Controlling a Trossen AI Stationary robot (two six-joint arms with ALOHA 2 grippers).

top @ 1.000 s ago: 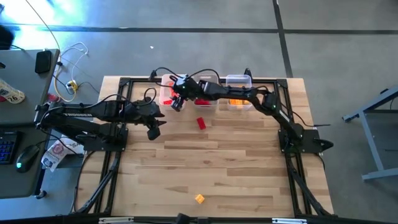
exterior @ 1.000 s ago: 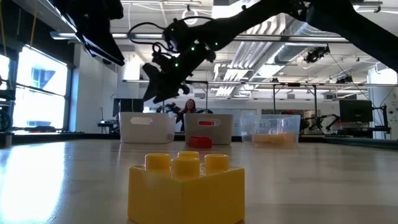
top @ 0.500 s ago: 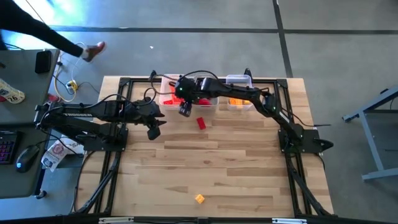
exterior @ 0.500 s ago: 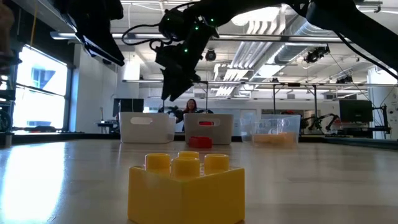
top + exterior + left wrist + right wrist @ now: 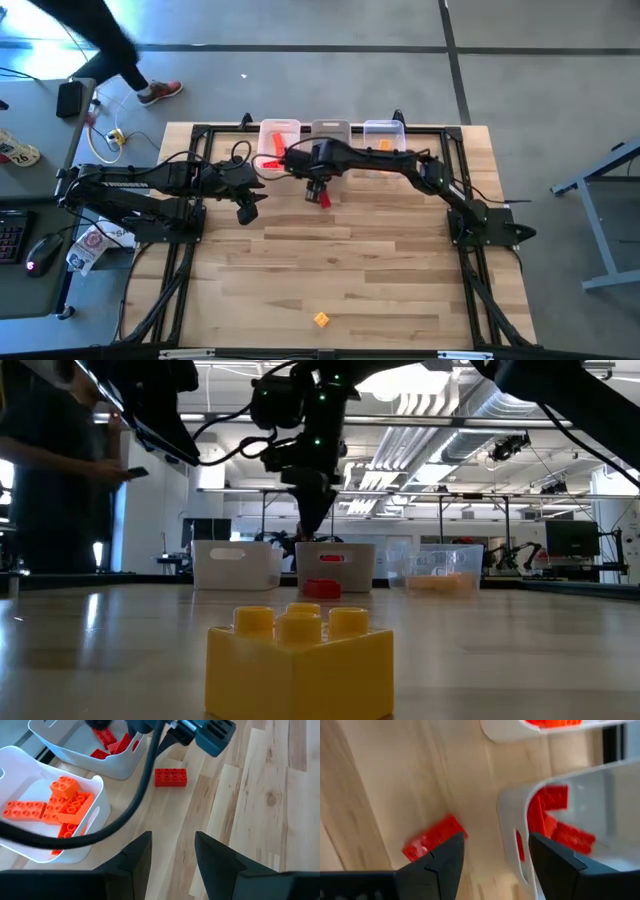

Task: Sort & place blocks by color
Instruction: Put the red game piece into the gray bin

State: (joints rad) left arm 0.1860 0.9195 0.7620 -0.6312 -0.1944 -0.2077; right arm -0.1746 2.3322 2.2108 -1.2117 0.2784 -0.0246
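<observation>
My right gripper (image 5: 318, 187) hangs with its fingers spread wide and empty just above a red brick (image 5: 323, 198) lying on the table (image 5: 400, 270) in front of the middle bin (image 5: 330, 130). My left gripper (image 5: 247, 208) waits open near the left side. A yellow brick (image 5: 320, 319) sits alone by the near edge.

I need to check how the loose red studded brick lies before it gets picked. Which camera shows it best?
The left wrist view: the red studded plastic brick lies flat, studs up, unobstructed. The right wrist view shows it blurred behind the fingers; the high view shows a speck below the right gripper; the low view only its side.
</observation>
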